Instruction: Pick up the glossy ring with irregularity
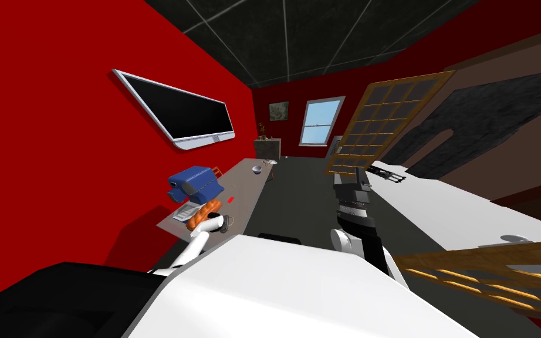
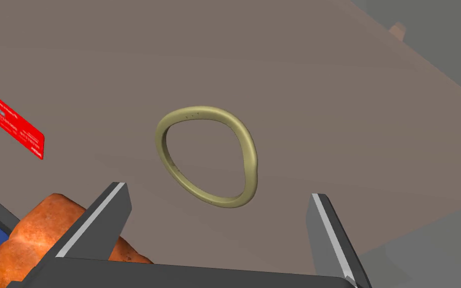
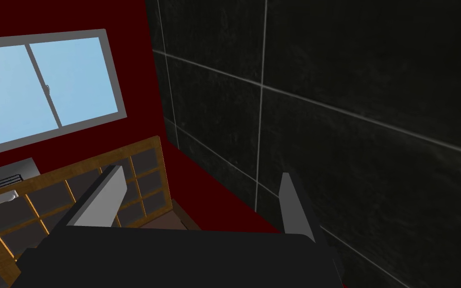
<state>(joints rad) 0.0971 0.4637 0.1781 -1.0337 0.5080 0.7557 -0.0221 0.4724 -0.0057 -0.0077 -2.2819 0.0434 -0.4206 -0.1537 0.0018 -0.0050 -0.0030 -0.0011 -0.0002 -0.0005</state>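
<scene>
My L claw (image 2: 218, 190) hangs open above the brown surface (image 2: 324, 90), w/ the glossy olive lumpy ring (image 2: 249, 155) lying on it just past the fingertips, untouched, red card (image 2: 18, 127) & orange lump (image 2: 34, 235) off to one side; R claw (image 3: 200, 172) open too, held up mid-air.

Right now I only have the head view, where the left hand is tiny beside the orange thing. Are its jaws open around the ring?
Observer: Open, not around it: in the left wrist view the left gripper points at the ring, lying flat on the brown table ahead of the jaws.
Operator: Anything crowding it?
Observer: The orange lump sits beside the gripper, clear of the ring.
Operator: Ring's shape?
Observer: One side bulges unevenly.
</scene>
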